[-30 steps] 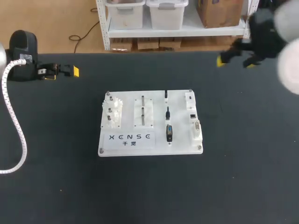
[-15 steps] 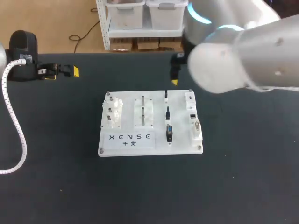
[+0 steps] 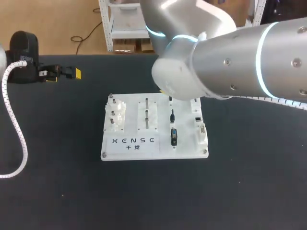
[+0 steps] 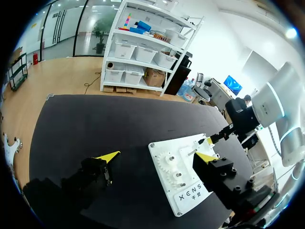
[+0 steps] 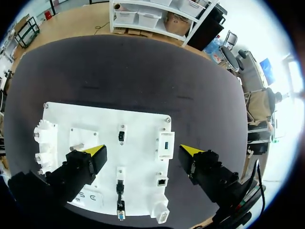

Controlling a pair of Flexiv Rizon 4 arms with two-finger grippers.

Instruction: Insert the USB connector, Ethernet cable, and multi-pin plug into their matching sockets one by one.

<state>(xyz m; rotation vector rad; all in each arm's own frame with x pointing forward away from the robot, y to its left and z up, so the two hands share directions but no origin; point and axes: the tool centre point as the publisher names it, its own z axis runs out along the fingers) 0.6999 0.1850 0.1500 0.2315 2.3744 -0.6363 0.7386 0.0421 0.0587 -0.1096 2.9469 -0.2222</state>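
Board [image 3: 129, 149] holds USB [image 3: 170, 98], Ethernet [image 3: 172, 116], multi-pin plug [image 3: 174, 137] end to end beside sockets [image 3: 197, 118]. Right gripper [image 5: 143, 151] spread above it; left gripper [image 4: 158, 155] spread, apart.

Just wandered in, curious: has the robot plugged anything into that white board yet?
Nothing looks plugged in yet. The three plugs lie in a row on the board, apart from the sockets along one edge. The right gripper hovers open and empty above it; the left gripper is open off to the side. All three insertions remain.
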